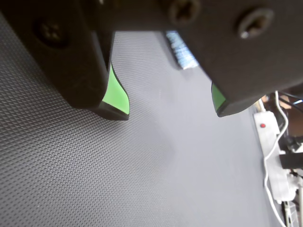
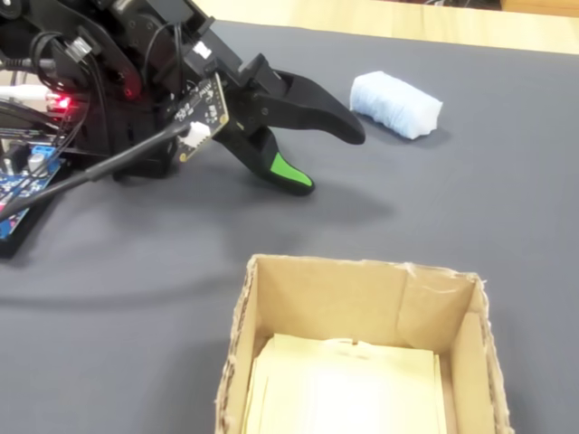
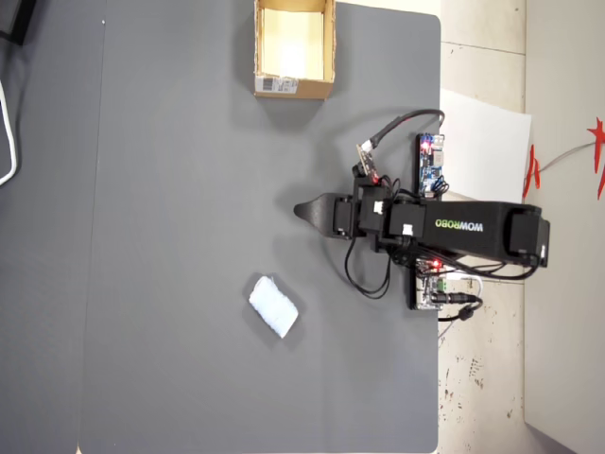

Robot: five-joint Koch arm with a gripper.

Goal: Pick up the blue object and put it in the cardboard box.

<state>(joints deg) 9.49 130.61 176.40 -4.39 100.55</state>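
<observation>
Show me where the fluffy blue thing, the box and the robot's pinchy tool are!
blue object (image 2: 396, 104), fixed view, middle of its top.
cardboard box (image 2: 348, 289), fixed view, inside of its far wall.
tool (image 2: 330, 158), fixed view, gap between its open tips.

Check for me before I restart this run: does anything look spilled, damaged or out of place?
Nothing stands out. The blue object lies intact on the mat, the cardboard box sits upright, and the open gripper holds nothing.
</observation>
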